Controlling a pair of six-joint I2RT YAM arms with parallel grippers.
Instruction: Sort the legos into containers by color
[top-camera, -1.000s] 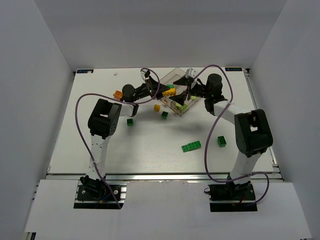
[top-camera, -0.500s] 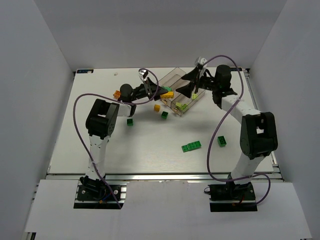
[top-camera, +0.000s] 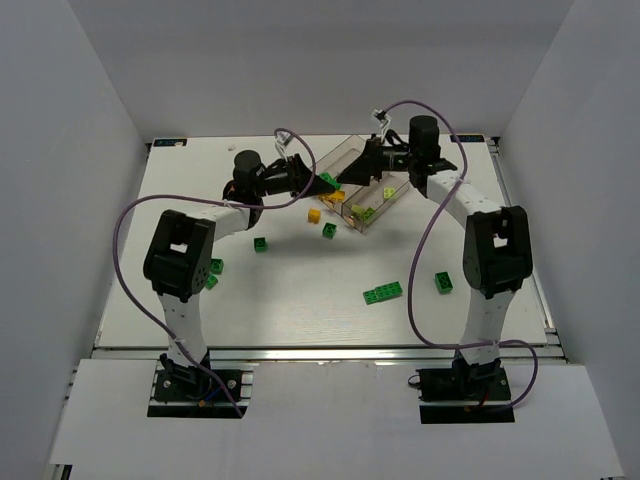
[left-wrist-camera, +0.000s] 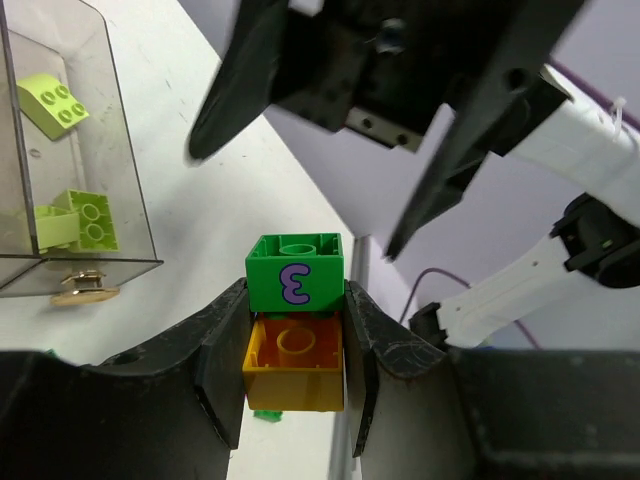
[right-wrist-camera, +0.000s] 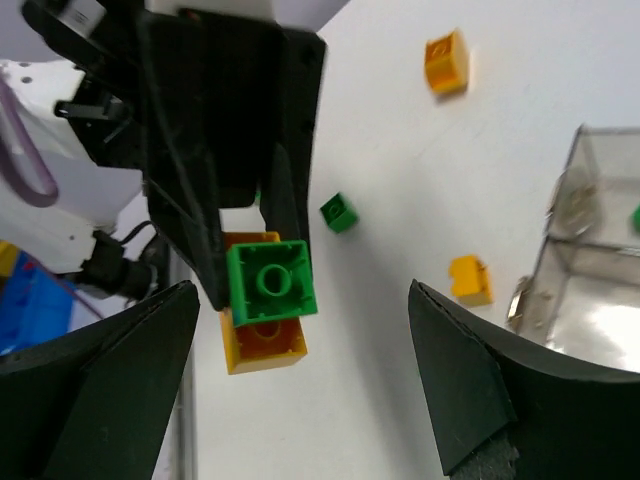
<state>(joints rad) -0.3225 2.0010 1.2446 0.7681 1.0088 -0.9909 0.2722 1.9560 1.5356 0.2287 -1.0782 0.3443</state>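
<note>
White laminate with a faint grain covers the table (top-camera: 300, 320). Plain pale walls (top-camera: 60, 150) close it in on the left, right and far sides, and a metal rail (top-camera: 320, 350) runs along the near edge.

At the far middle of the table sits the clear tray (top-camera: 338, 155), with a few pale green bricks (top-camera: 365, 211) lying in its bins. Just left of the tray, the left claw (left-wrist-camera: 295, 290) is raised above the surface. Its fingers are narrowed on a brick stack (left-wrist-camera: 294, 320): a green piece marked with a purple figure, pressed onto an orange one. The right claw (right-wrist-camera: 303, 288) faces that stack from the tray side, spread wide and gripping nothing, one finger out to each side of it.

Loose pieces are scattered over the table:
- An orange brick (top-camera: 314, 215) and a small green brick (top-camera: 329, 230) lie near the tray's left end.
- Another green cube (top-camera: 260, 244) lies further left.
- Two green bits (top-camera: 214, 272) lie beside the left arm.
- A long green plate (top-camera: 383, 293) and a dark green block (top-camera: 444, 282) lie nearer, toward the right.
</note>
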